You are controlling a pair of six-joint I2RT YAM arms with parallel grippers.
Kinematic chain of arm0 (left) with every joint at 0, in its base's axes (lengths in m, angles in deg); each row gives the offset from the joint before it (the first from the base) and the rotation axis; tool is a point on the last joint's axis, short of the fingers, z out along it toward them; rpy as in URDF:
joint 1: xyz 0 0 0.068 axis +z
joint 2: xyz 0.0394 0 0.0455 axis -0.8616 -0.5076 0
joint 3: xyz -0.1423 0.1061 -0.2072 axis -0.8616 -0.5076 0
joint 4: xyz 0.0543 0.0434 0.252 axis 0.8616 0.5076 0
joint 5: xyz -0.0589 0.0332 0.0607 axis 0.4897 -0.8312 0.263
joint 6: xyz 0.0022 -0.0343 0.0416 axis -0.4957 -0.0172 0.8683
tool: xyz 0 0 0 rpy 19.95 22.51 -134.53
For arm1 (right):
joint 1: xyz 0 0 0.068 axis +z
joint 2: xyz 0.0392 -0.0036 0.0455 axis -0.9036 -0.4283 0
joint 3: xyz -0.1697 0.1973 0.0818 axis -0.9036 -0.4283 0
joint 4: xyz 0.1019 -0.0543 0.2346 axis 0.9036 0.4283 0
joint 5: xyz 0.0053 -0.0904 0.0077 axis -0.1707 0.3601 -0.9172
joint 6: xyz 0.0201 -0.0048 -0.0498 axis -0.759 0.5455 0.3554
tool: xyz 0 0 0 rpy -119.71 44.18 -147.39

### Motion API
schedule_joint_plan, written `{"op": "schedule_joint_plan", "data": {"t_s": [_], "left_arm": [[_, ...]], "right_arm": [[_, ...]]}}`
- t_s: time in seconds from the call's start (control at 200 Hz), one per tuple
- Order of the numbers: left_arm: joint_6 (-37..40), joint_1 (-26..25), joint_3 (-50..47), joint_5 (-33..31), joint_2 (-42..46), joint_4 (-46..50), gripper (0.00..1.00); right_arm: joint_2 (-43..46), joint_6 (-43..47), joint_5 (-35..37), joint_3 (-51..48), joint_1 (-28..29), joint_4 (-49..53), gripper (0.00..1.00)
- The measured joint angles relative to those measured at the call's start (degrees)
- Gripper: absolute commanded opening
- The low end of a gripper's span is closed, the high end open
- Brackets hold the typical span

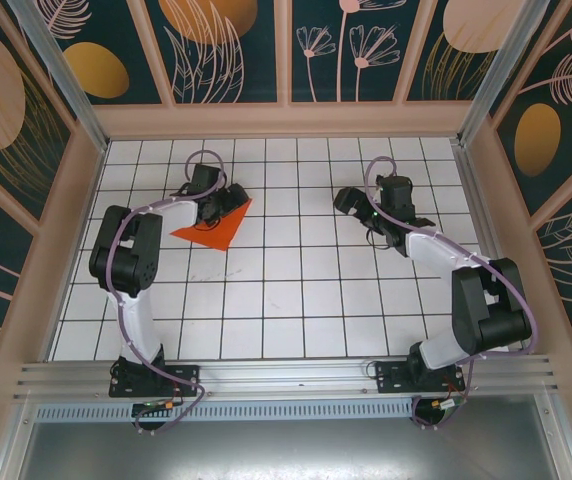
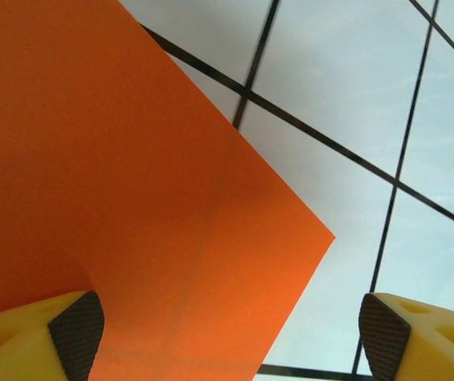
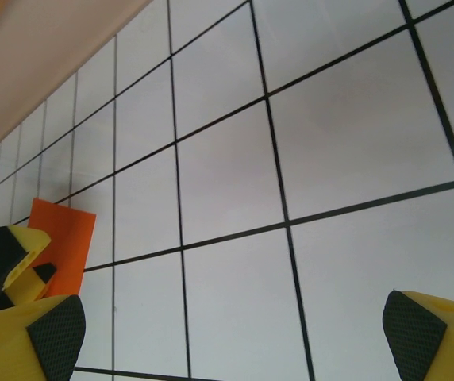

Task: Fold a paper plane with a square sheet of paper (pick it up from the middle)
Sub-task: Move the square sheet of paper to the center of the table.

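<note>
Plainly, the bright orange paper (image 1: 209,232) lies flat, roughly square.

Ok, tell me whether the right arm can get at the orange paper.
Probably yes: bare tiles lie between the open right gripper and the paper, though the left gripper is over it.

Square sheet of paper (image 1: 211,230): thin, bright orange-red, seen from above as a triangle with one point toward the near edge. Lies on the white tiled surface (image 1: 296,290), far left part. Close up, a faint straight tile line shows through.
</note>
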State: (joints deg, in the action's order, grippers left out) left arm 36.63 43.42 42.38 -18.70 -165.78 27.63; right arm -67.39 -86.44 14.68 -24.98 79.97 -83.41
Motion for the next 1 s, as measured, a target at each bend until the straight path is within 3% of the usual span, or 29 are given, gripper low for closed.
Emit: {"op": "schedule_joint_plan", "data": {"t_s": [0.155, 0.405, 0.565, 0.706, 0.856, 1.001], "left_arm": [[-0.7, -4.6, -1.3, 0.8, 0.4, -1.5, 0.87], [-2.4, -18.5, -6.4, 3.1, 3.3, -5.1, 0.87], [-4.2, -24.1, -9.4, 6.4, 5.6, -6.1, 0.88], [-6.4, -24.0, -12.5, 7.8, 10.0, -4.7, 0.9], [-8.8, -20.4, -18.7, 7.2, 20.0, -5.4, 0.9], [-10.7, -15.1, -23.3, 5.7, 27.1, -5.6, 0.94]], "right_arm": [[0.0, 0.2, 2.4, 1.7, 0.0, 2.7, 0.99], [1.4, 0.0, 4.9, 1.9, -2.1, 5.6, 0.99], [1.7, -0.3, 4.6, 1.9, -2.7, 7.0, 0.83], [1.2, 0.2, 2.2, 2.2, -1.0, 7.7, 0.66], [-4.7, 0.8, -0.8, 6.0, 5.7, 8.4, 0.5], [-13.2, 1.7, -3.0, 12.2, 12.9, 9.0, 0.46]]}}
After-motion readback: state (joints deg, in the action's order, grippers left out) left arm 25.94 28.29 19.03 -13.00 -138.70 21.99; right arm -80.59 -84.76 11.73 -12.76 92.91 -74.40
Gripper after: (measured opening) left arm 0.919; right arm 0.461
